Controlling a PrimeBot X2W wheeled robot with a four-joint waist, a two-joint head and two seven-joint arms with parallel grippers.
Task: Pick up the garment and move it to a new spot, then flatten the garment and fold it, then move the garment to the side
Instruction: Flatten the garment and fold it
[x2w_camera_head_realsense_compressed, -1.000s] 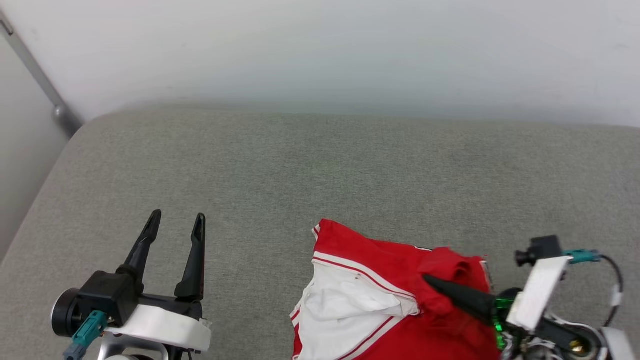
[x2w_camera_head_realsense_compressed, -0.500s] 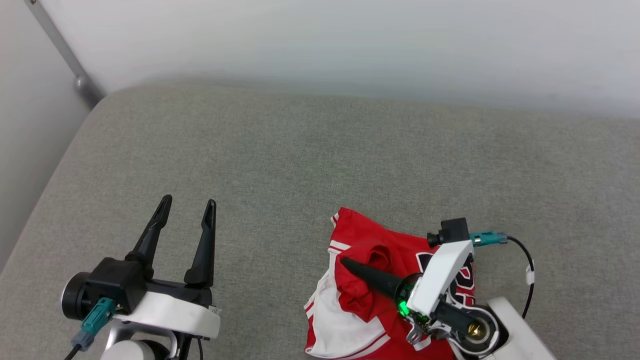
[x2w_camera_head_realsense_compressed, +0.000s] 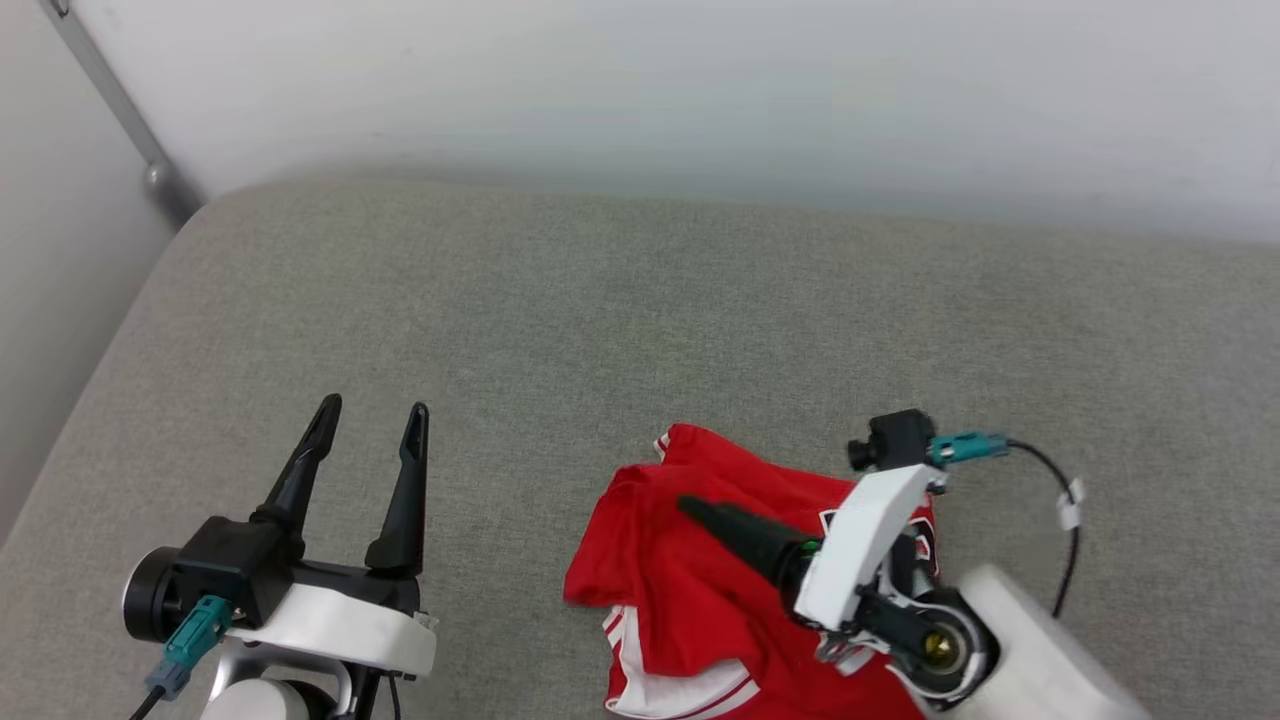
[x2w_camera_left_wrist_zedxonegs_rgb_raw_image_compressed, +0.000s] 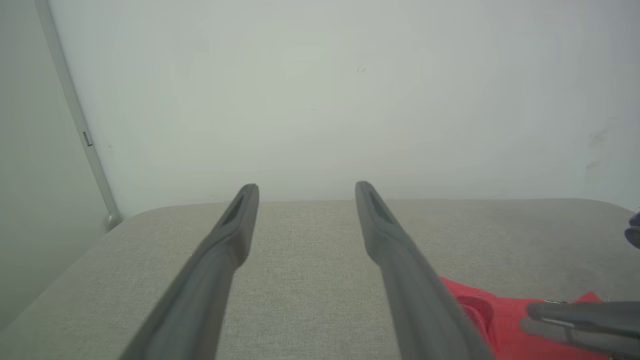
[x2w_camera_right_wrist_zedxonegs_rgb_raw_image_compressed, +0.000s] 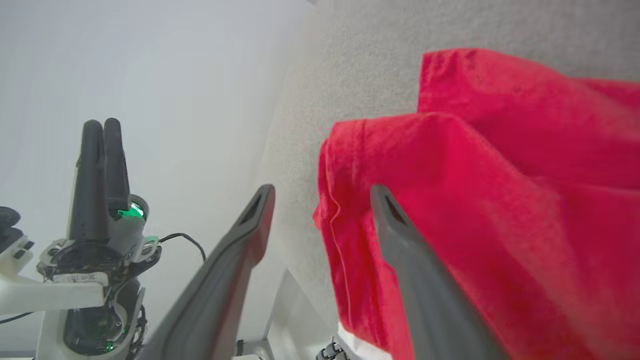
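Jersey (x2w_camera_head_realsense_compressed: 680, 600), red with a white striped edge at its near side, lies crumpled on the grey cushion (x2w_camera_head_realsense_compressed: 600, 330) in the head view, at the near right and partly under the right arm. The right claw (x2w_camera_head_realsense_compressed: 700, 512) reaches over the heap, pointing left; just one dark finger shows here. The left claw (x2w_camera_head_realsense_compressed: 374, 408) hangs well to the left of the jersey, fingers apart and holding nothing

Left wrist view: the left claw's two fingers stand wide apart above the cushion, with a pale wall (x2w_camera_left_wrist_zedxonegs_rgb_raw_image_compressed: 320, 90) behind. The jersey sits at the lower right, a finger of the right claw over it

Right wrist view: the right claw's fingers are spread and clamp nothing. The jersey's folded red edge lies beneath the gap and behind one finger; the left claw shows at far left
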